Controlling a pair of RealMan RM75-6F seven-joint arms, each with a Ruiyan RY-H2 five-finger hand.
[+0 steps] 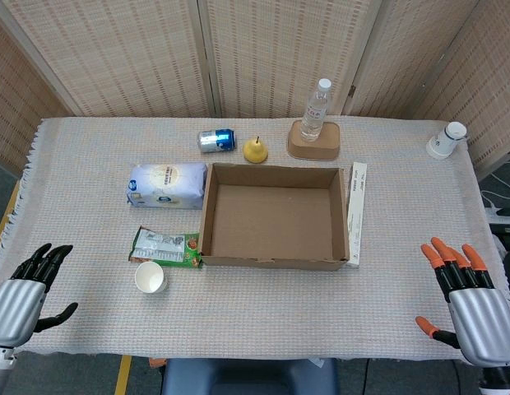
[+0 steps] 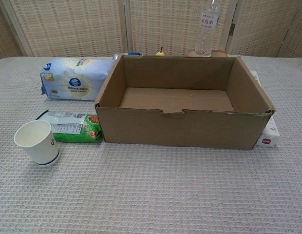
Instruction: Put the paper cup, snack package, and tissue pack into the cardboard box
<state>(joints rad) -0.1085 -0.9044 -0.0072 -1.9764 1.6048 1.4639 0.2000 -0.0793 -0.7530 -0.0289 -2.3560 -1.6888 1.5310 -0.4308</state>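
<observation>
An open, empty cardboard box (image 1: 274,216) (image 2: 182,127) stands mid-table. Left of it lie a blue-white tissue pack (image 1: 167,184) (image 2: 76,78), a green snack package (image 1: 165,247) (image 2: 72,127) touching the box's front left corner, and an upright white paper cup (image 1: 150,278) (image 2: 37,142) in front of the package. My left hand (image 1: 26,290) hovers at the near left table edge, fingers spread and empty. At the near right edge my right hand (image 1: 467,300), orange-tipped, is likewise spread and empty. Neither hand shows in the chest view.
Behind the box are a blue can (image 1: 216,141) lying on its side, a yellow pear (image 1: 255,151), and a water bottle (image 1: 317,109) (image 2: 207,28) on a brown tray (image 1: 314,141). A long white carton (image 1: 357,212) lies along the box's right side. A white cup (image 1: 446,140) sits far right.
</observation>
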